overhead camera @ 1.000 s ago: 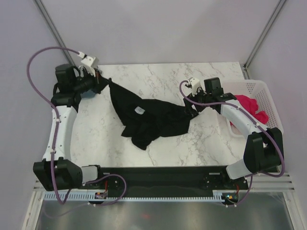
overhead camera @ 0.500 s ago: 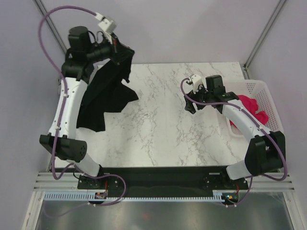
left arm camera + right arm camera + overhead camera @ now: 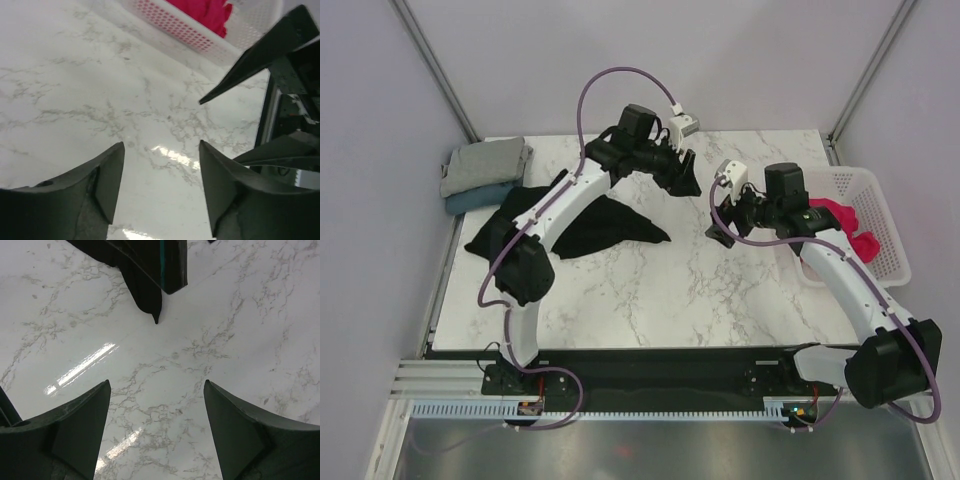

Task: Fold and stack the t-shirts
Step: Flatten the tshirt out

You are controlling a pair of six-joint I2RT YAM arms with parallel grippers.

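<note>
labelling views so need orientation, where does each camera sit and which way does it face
top external: above and behind the robot, looking down on the table, both arms, black shirt, basket
left wrist: on the left gripper, open, looks over the table at the basket, pink shirt
right wrist: on the right gripper, open, looks down at the table
shared: each wrist view shows the other gripper

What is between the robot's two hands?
Only bare marble table lies between the left gripper and the right gripper. Both wrist views show it, and so does the top view.
</note>
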